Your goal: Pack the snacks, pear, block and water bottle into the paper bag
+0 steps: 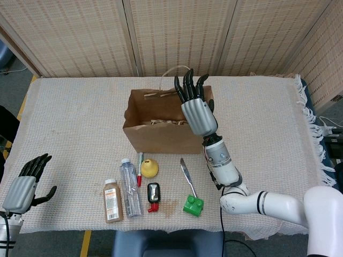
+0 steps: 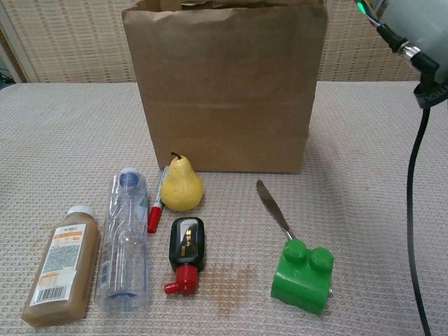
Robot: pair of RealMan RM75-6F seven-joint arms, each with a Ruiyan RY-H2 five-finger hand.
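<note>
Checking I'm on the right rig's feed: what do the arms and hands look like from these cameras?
Both hands have grey metallic palm backs with black fingers: the right hand and the left hand. The right arm is glossy white with a black band near the elbow; its silver wrist section bears a small round mark and a thin black cable runs along it. The chest view shows that cable and a green light.

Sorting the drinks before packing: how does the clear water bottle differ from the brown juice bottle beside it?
The water bottle is clear and ribbed, with a see-through label and a blue cap; the juice bottle holds brown liquid and has a white cap and printed label. The water bottle looks longer and slimmer, the juice bottle shorter and squarer. Both lie flat, side by side, caps toward the paper bag.
</note>
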